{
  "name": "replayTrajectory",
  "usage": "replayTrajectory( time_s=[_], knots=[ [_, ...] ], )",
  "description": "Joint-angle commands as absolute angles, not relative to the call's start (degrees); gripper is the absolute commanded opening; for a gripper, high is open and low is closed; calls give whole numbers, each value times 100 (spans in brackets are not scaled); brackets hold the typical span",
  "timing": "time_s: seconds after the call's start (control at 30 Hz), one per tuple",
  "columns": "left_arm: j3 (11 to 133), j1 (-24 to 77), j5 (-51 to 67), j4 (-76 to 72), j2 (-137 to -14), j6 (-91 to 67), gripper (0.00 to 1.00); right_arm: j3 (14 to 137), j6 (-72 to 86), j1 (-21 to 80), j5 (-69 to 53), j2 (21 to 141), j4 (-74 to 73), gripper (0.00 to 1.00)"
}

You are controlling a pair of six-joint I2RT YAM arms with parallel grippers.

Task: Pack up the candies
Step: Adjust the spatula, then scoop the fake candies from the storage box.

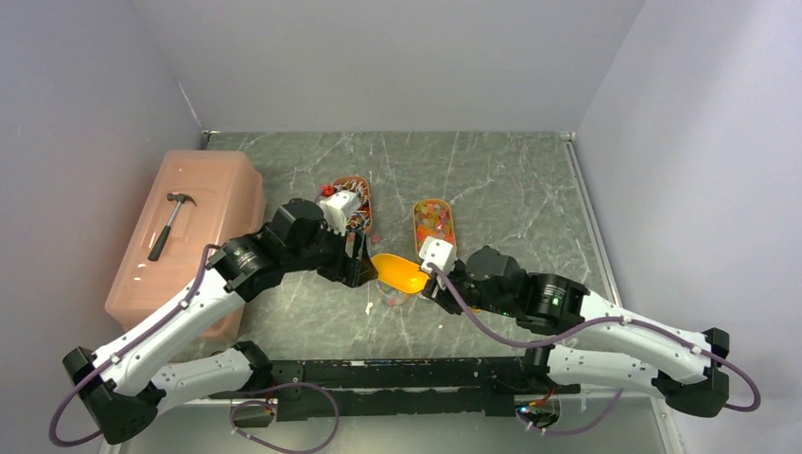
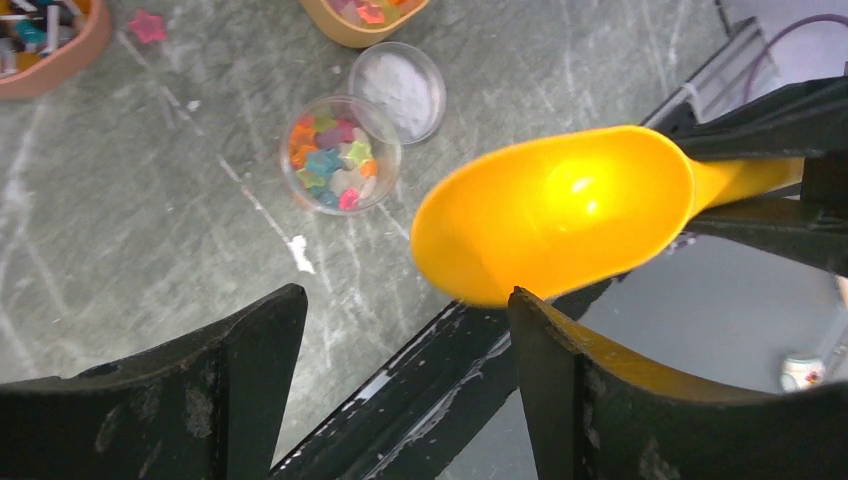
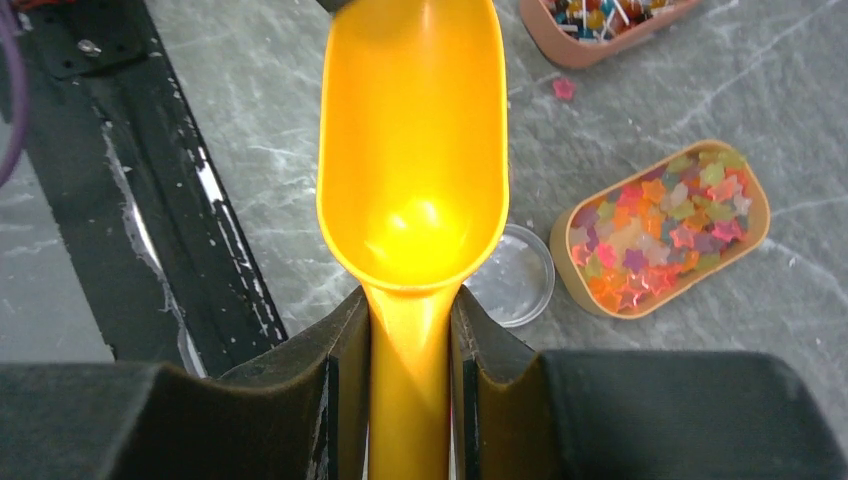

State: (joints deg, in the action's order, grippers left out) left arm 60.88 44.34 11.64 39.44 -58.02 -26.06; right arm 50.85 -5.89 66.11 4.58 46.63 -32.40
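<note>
1. Holding the left gripper [image 2: 400, 325] wide open and gripping nothing, at 9 o'clock of the scoop [image 3: 410, 150] bowl in the top view.
2. Showing star candies [image 2: 335, 160] part-filling a small clear cup [image 2: 284, 155], with its lid [image 2: 400, 90] lying just beside at 1 o'clock.
3. Clamping the right gripper [image 3: 410, 370] tight on the scoop's handle, the bowl carrying nothing.
4. Showing more star candies heaped in an oval tray [image 3: 560, 255] at 3 o'clock of the bowl, seen from the right wrist.
5. Judging the candies light, hard, glossy and prone to bouncing away. Favouring scooping over pinching, gripping only the stiff handle.
</note>
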Motion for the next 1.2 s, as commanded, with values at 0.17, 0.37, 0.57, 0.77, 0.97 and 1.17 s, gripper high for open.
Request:
replayTrajectory(
  time_s=[0.17, 0.37, 0.57, 0.77, 0.97, 1.17],
  knots=[
    [6637, 4426, -135, 4486, -4888, -2145, 81, 5495, -110, 6550, 1285, 5164, -3648, 0],
    [6361, 4423, -792, 4444, -4172, -2004, 81, 5997, 66, 5813, 1037, 5732, -4219, 0],
    [5918, 4424, -1032, 4343, -3815, -1868, 81, 6662, 517, 5146, 741, 6412, -4854, 0],
    [5585, 4423, -1220, 4346, -3697, -1729, 81, 7357, 1082, 4851, 647, 7081, -5702, 0],
    [5520, 4424, -1191, 4376, -3622, -1643, 81, 7872, 1674, 4575, 701, 7643, -6436, 0],
    [5484, 4428, -1210, 4475, -3562, -1634, 80, 8221, 2014, 4228, 674, 8302, -7043, 0]
  ],
)
